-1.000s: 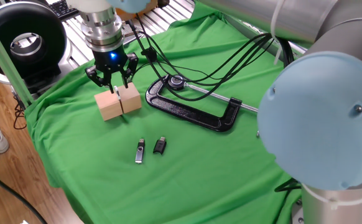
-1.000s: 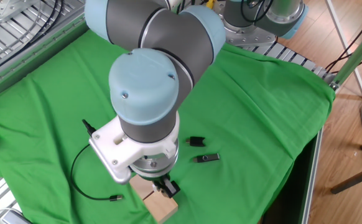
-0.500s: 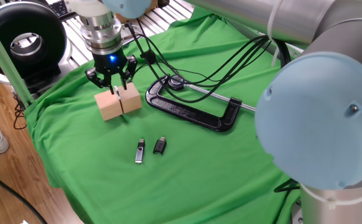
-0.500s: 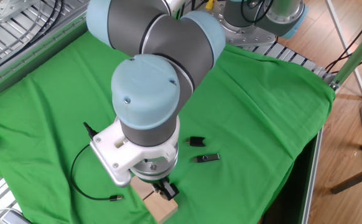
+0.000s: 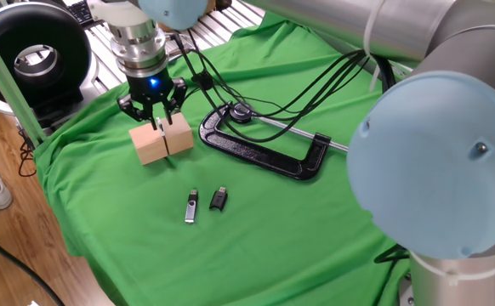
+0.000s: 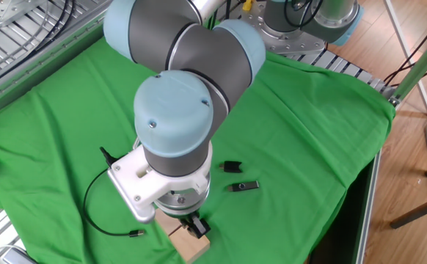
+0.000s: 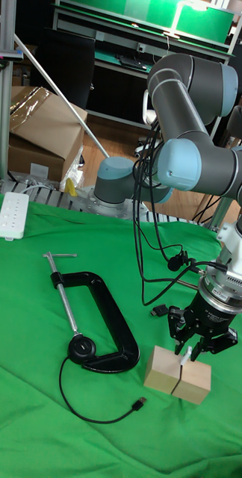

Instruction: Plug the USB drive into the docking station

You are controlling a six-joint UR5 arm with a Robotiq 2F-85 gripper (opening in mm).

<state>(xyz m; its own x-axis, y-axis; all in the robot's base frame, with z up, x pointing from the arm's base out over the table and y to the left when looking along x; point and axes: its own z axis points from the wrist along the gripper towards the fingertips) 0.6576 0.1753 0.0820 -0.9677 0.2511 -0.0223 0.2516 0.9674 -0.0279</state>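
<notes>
Bright green cloth (image 5: 315,229) over table. Pale tan wooden block (image 5: 162,140). Glossy black metal C-clamp (image 5: 264,153), silver screw. Black-and-silver USB drive (image 5: 191,206); small all-black USB drive (image 5: 219,199).

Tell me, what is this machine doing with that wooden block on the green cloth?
The robot arm has its claw poised right over the wooden block, with a small pale thing between its fingers at the slot in the block's top. Whether that thing is gripped is hard to tell. Two small USB sticks lie loose on the green cloth nearby. A black clamp and a thin cable lie untouched beside the block.
</notes>
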